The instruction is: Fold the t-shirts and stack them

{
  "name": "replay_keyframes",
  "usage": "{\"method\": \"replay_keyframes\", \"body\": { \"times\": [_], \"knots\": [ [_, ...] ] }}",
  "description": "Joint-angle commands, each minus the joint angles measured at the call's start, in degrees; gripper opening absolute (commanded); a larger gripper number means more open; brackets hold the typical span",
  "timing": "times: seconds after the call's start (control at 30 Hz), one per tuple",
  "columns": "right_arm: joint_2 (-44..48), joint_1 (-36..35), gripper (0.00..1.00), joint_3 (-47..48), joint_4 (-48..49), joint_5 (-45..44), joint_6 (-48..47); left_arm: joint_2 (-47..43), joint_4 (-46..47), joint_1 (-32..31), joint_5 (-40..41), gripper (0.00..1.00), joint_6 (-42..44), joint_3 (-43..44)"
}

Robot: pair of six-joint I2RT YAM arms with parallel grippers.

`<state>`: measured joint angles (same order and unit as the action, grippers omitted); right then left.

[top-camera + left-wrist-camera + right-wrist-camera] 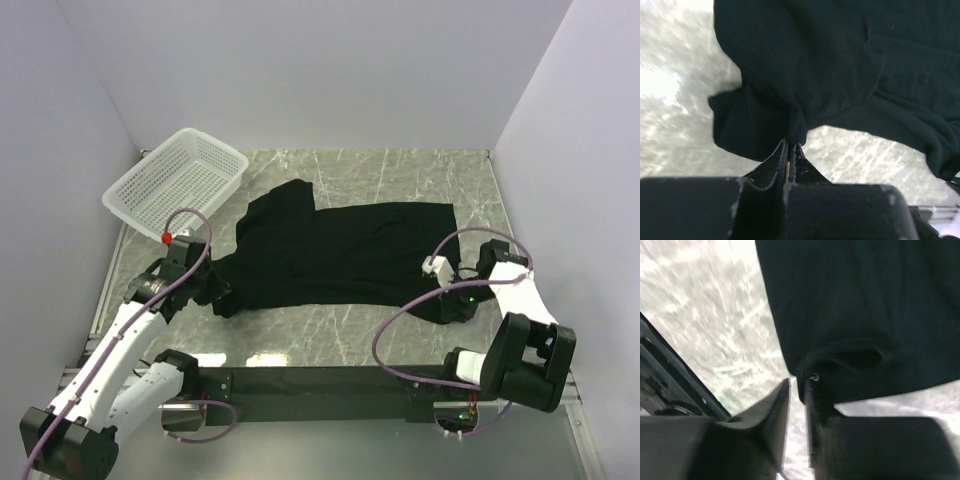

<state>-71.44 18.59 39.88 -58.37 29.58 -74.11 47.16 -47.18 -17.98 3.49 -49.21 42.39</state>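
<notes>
One black t-shirt (340, 250) lies spread across the marble table, its cloth filling the upper part of both wrist views (840, 65) (865, 315). My left gripper (222, 297) sits at the shirt's near left corner, shut on a pinch of the black cloth (790, 145). At the shirt's near right corner, my right gripper (447, 305) has its jaws slightly apart (797, 382). Table shows through the gap. A fold of the hem rests against the tip of the right finger (810, 390), not between the jaws.
A white mesh basket (175, 180) stands tilted at the back left corner, beside the shirt's far left part. Walls close in the table on the left, back and right. A black rail (320, 380) runs along the near edge between the arm bases.
</notes>
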Motion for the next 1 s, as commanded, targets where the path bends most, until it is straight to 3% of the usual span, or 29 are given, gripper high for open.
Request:
{"method": "replay_keyframes", "body": {
  "times": [0.0,0.03,0.13,0.47,0.97],
  "knots": [
    [3.3,-0.5,0.29,-0.9,2.6,-6.1,-6.0,-0.6,4.6,0.1,-5.7,0.01,-4.7,-1.5],
    [3.2,-0.3,0.39,0.0,2.0,-6.0,-5.4,0.1,4.5,0.2,-5.5,0.01,-4.3,-1.3],
    [3.0,2.7,0.48,3.3,0.4,-1.8,-3.9,1.2,4.5,0.2,-5.0,0.01,-3.8,-0.8],
    [-3.4,6.3,0.48,13.5,-4.5,4.4,2.2,2.9,2.6,0.2,-3.7,0.01,-1.2,1.6],
    [-13.5,2.7,0.47,14.4,4.2,-3.0,20.5,2.6,6.1,0.2,-2.8,0.01,-0.2,-0.5]
  ]
}}
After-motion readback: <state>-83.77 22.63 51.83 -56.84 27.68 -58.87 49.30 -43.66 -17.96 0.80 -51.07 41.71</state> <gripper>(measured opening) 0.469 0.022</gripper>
